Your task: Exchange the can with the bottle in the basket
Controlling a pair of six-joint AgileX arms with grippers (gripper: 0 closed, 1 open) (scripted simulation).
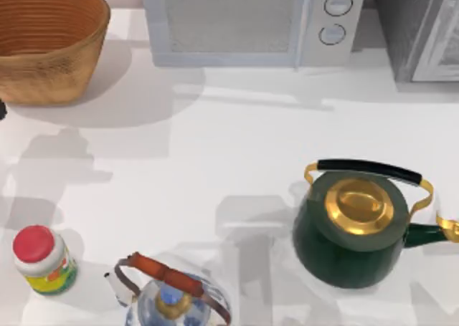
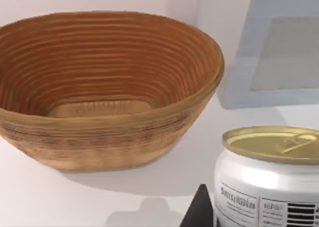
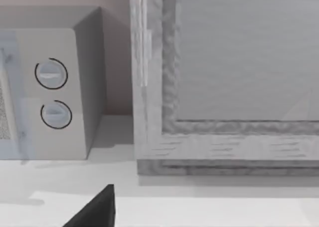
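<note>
Basket (image 2: 99, 137) looks empty, so bottle's prob out already. Can (image 2: 271, 187) sits beside left gripper's fingertip (image 2: 199, 212), not yet in; jaws: can't tell.

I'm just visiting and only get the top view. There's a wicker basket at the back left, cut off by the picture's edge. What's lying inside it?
Observer: Nothing. The left wrist view looks into the basket, and its woven floor is bare.
Operator: So where's the can?
Observer: Near the basket, close to the left wrist camera: a white can with a dull gold pull-tab lid.
Operator: Is an arm near it?
Observer: Yes, the left end effector is right beside the can. I can't tell if it grips it.
</note>
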